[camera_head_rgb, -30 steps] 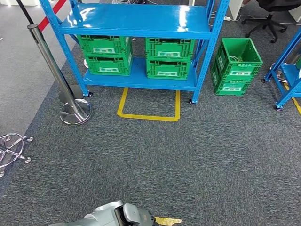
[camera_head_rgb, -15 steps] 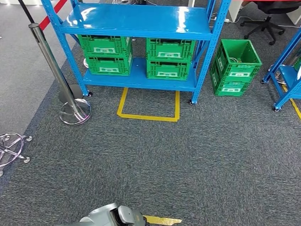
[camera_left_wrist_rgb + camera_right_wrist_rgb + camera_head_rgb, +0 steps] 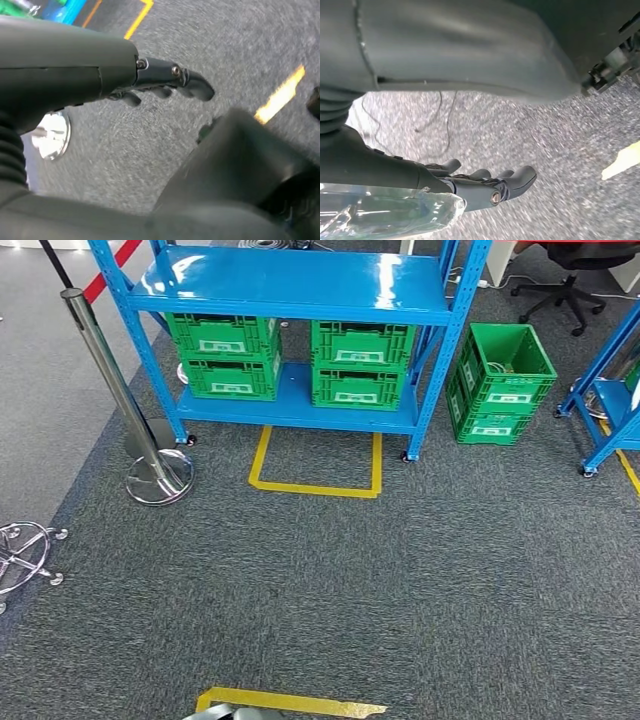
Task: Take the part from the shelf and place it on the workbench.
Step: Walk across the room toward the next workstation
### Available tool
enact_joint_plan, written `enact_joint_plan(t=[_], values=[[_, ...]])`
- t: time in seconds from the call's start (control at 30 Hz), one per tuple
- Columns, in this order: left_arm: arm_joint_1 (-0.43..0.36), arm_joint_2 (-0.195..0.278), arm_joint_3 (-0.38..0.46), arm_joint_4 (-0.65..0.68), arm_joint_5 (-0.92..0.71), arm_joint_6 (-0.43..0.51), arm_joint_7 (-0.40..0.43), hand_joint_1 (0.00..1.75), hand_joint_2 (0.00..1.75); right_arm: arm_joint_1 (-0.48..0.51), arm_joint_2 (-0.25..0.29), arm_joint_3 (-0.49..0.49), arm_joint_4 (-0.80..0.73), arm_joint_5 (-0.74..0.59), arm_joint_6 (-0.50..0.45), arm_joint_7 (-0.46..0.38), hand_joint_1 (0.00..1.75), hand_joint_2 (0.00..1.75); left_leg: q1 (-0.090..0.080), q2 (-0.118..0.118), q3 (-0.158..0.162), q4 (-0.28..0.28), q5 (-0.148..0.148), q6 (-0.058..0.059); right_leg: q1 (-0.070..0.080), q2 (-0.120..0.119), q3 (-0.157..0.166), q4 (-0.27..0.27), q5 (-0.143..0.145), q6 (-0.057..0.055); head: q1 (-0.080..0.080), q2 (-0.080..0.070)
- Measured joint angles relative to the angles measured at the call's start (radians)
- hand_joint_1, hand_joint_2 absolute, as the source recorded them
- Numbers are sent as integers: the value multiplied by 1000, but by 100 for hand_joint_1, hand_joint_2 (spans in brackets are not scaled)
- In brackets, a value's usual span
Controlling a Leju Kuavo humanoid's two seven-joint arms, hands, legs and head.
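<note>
Shelf: blue steel rack [image 3: 294, 285] with two glossy decks stands ahead on grey carpet [image 3: 340, 580] in the head view; its feet rest on the floor.
Crates on shelf: two stacked green plastic crates [image 3: 225, 357] on the left of the lower deck, two more green plastic crates [image 3: 361, 363] beside them on the right, all under the upper deck.
Part: what lies inside those crates is hidden by the upper deck, so I cannot tell where the part is.
Loose crate: another green open-topped crate stack [image 3: 502, 380] sits on the carpet just to the right of the rack, with something pale inside, too small to name.
Floor marks: a yellow tape outline [image 3: 317, 465] lies in front of the rack; a second yellow tape strip [image 3: 290, 702] runs along the picture's near edge.
Barrier: a chrome post with round base [image 3: 124, 405] stands left of the rack, a red belt [image 3: 113, 265] leaving its top.
Other: a chrome chair base on castors [image 3: 26, 550] at far left; a black office chair [image 3: 573, 275] at far right.
Left hand: the left wrist view shows the dark left hand [image 3: 162, 85] over the carpet, fingers stretched out and apart, nothing in them; the post's shiny base [image 3: 51, 135] appears behind it.
Right hand: the right wrist view shows the right hand [image 3: 486, 185] over the carpet, fingers extended and slightly apart, holding nothing; a thin dark cable [image 3: 433, 117] trails on the floor beyond.
</note>
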Motion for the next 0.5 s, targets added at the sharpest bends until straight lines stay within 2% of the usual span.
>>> enact_joint_plan(t=[0.03, 0.5], values=[[9, 2, 19, 0, 18, 2, 2, 0, 0, 3, -3, 2, -2, -20, 4, 0, 0, 0, 0, 0, 0, 0, 0, 0, 0, 0, 0, 0, 0, 0, 0, 0], [137, 27, 344, -2, 302, 46, 25, 0, 0, 59, -41, 55, -39, -304, 62, 2, 0, 0, 0, 0, -1, 0, 0, 0, 0, -1, 0, -1, -3, -6, 0, 0]])
